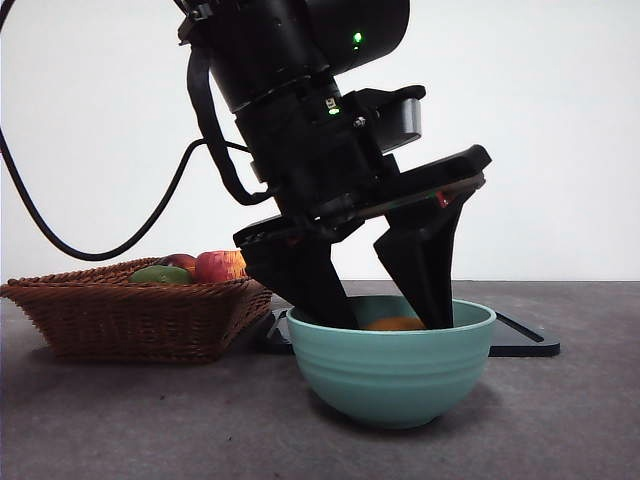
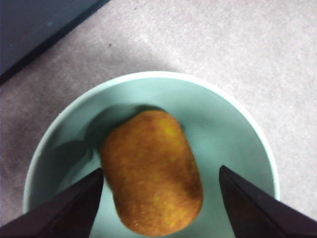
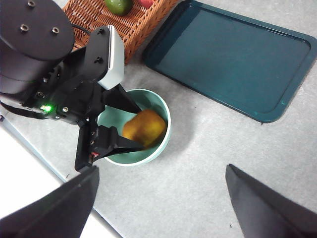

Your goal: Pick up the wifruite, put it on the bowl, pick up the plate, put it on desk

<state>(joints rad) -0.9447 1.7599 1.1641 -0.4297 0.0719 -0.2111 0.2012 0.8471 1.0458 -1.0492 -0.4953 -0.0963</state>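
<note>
Front view, wifruite (image 1: 395, 323) mostly hidden behind bowl (image 1: 392, 366) rim, left gripper (image 1: 385, 310) released astride it, right gripper (image 3: 161, 208) spread aloft.

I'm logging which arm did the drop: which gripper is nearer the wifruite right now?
Left. The left gripper is down inside the bowl, jaws open either side of the wifruite. The right gripper hangs high above the desk, well clear of the bowl.

Smooth glazed bowl (image 1: 392, 375), woven wicker basket (image 1: 130, 318), matt mottled desk (image 1: 150, 420)
</note>
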